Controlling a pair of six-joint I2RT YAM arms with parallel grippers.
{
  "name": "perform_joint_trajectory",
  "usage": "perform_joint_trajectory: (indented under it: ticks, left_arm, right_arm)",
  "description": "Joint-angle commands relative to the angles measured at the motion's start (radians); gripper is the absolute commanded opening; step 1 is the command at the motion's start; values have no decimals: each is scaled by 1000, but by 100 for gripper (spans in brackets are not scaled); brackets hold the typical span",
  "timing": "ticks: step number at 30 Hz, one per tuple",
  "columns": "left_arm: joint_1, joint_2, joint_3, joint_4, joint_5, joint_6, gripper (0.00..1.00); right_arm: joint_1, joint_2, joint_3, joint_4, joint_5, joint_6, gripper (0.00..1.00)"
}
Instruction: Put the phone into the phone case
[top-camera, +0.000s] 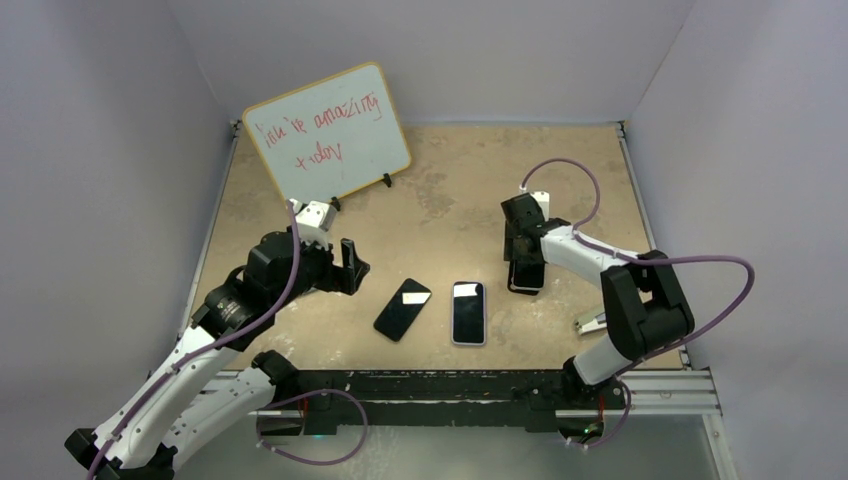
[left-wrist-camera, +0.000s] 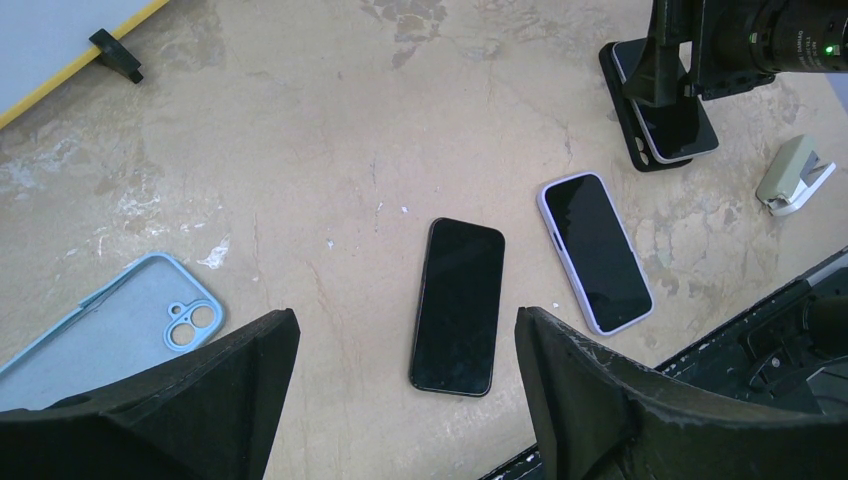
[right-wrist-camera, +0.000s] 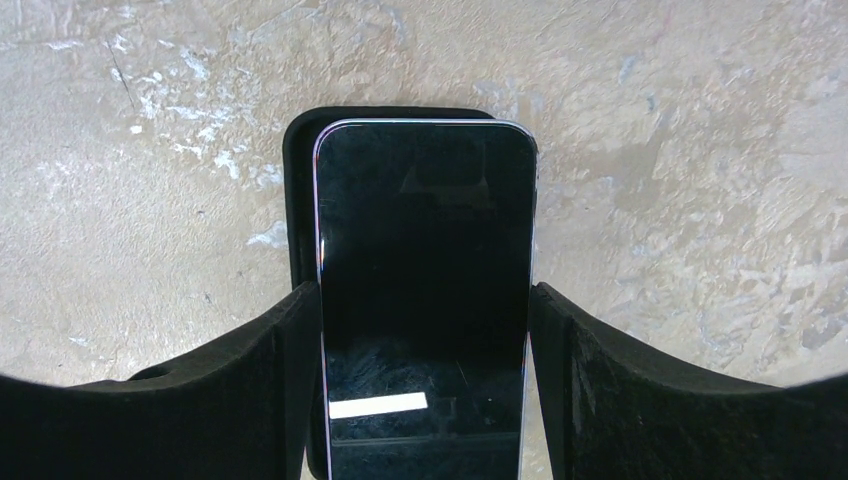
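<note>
step: seating phone (right-wrist-camera: 424, 220) in black case (right-wrist-camera: 299, 200) | right gripper (right-wrist-camera: 424, 300) pinching phone's long edges, phone atop case, overhanging one side (not seated) | left gripper (left-wrist-camera: 405, 325) spread, empty, well left of case | next: square up, press in

Left jaws hover agape; right jaws clamped low.

**Two white-and-black arms trailing purple cables**

The left arm (top-camera: 190, 370) is showing white link shells between black joint housings, with a purple cable (top-camera: 285, 290) running along it. The right arm (top-camera: 640, 310) is wearing the same colours, its purple cable (top-camera: 700, 262) looping loose. The left gripper (left-wrist-camera: 405, 320) is showing matte black, scuffed fingers (left-wrist-camera: 620, 400).
</note>
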Motion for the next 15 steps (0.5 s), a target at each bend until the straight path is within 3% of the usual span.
perform_joint_trajectory:
  ticks: [1,15]
  left_arm:
    - [0,-4,2,16,-7,-7,82]
    - [0,2,2,16,-9,-8,82]
  right_arm:
    - [-5,11,-8,73,-10,-14,35]
    - [-5,0,-45,174,-89,0,39]
